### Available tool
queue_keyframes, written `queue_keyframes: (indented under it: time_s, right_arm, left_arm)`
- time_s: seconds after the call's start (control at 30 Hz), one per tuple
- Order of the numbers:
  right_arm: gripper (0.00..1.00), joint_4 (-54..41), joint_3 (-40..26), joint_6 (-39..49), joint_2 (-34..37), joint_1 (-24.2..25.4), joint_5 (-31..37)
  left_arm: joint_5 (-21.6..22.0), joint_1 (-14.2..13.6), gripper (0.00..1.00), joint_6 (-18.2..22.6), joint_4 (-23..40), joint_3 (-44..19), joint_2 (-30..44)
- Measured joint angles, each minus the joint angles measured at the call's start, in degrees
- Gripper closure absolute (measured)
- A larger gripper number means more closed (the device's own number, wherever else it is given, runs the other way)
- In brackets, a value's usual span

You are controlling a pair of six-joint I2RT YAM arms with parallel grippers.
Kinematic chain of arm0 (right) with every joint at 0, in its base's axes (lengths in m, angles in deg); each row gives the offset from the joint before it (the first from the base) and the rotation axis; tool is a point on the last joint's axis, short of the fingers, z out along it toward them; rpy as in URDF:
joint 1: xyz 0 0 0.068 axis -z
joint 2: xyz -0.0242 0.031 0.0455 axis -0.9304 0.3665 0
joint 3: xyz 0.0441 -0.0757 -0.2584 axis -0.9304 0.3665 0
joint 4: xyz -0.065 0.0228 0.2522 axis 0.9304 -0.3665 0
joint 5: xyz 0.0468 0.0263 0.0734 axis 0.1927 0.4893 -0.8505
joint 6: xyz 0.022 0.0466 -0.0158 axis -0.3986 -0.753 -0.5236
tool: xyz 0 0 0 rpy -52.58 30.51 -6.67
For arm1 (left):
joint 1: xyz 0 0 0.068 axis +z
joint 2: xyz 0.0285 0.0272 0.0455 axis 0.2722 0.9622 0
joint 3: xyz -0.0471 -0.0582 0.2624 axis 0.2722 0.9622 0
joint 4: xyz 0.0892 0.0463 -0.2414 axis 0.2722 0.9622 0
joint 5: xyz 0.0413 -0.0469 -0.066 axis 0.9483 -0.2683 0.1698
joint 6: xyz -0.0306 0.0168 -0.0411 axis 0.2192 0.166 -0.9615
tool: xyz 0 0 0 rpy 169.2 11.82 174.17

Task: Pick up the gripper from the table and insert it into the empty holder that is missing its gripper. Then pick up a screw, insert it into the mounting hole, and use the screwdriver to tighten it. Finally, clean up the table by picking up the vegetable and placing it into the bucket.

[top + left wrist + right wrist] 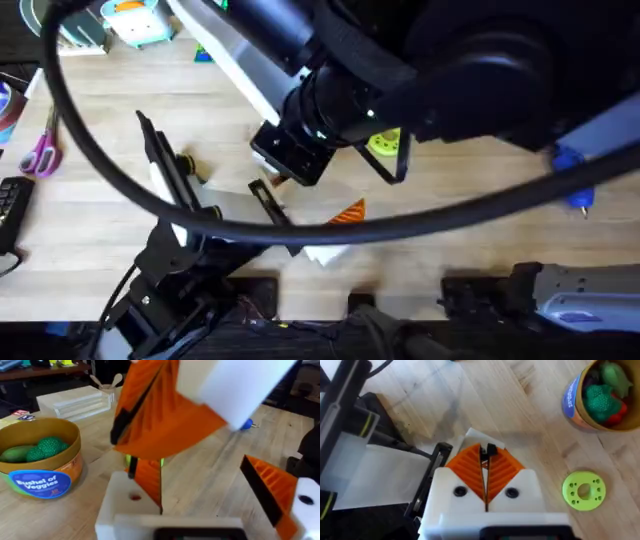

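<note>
- The small dark screw [489, 450] was the thing that mattered. It was pinched at the very tip of my right fingers [485, 457]. It was tiny, so calling it a screw was my best guess.
- My right fingers were pressed together on it, with no gap between the orange pads.
- The mounting hole [135, 496] was a small round spot on the face of the white holder block [120, 505]. That block is one side of my left fingers [200, 467].
- The orange wedge [149, 480] already stood in that block, right beside the hole.
- In the left wrist view, my right fingers hung close to the block, just off from the hole and not touching it. I think the screw needed to turn its point toward the hole and go straight in.
- My left fingers were spread wide and held nothing.
- My right arm was the one to move, and my left arm only needed to keep the block steady.
- The bucket [40, 465] sat on the bench [520, 390] off to one side, with green vegetables inside.
- The blue screwdriver [575, 180] lay well apart, out on my right side.
</note>
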Motion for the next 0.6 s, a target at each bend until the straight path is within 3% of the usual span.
queue_keyframes:
  time_s: [0.6]
  right_arm:
    - [0.994,-1.6,0.0,-0.8,2.7,0.0,-0.8]
  left_arm:
    - [0.0,0.0,0.008,0.0,0.0,0.0,0.0]
